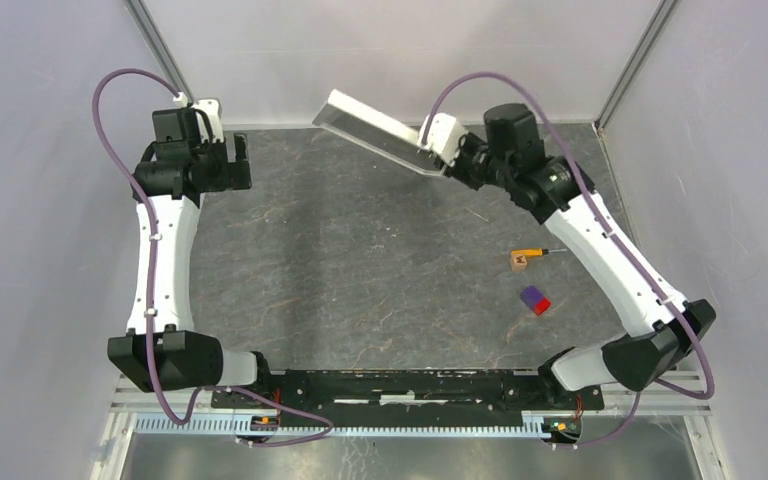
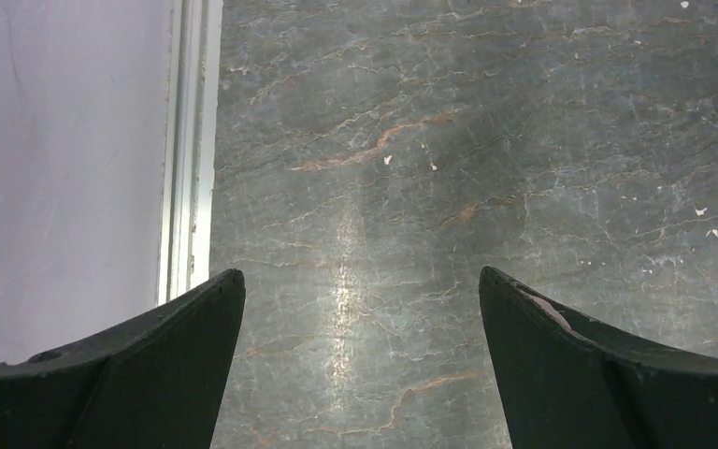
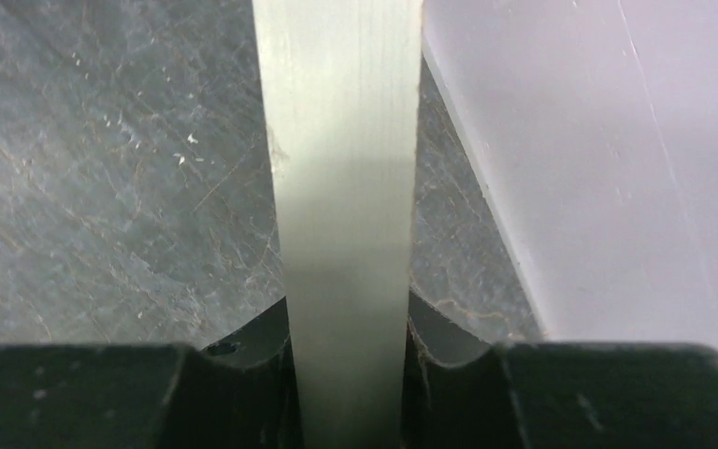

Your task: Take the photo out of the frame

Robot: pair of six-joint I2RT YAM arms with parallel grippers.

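Top: right gripper (image 1: 438, 150) clamps frame (image 1: 380, 130) by one end, tilted, raised at far bench (image 1: 360, 260) edge; which face is up unclear.
L wrist: left gripper (image 2: 360, 281) wide open, holding nothing, finger bases cropped.
R wrist: frame edge-on btwn closed jaws, far end cut off.

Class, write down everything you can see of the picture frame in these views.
The frame is a flat rectangle with a narrow whitish border around a grey, glossy-looking face. It hangs tilted above the table, at the far side near the back wall. The right gripper is shut on its right-hand end. In the wrist view its pale edge runs straight up out of the grip. Nothing else touches it.
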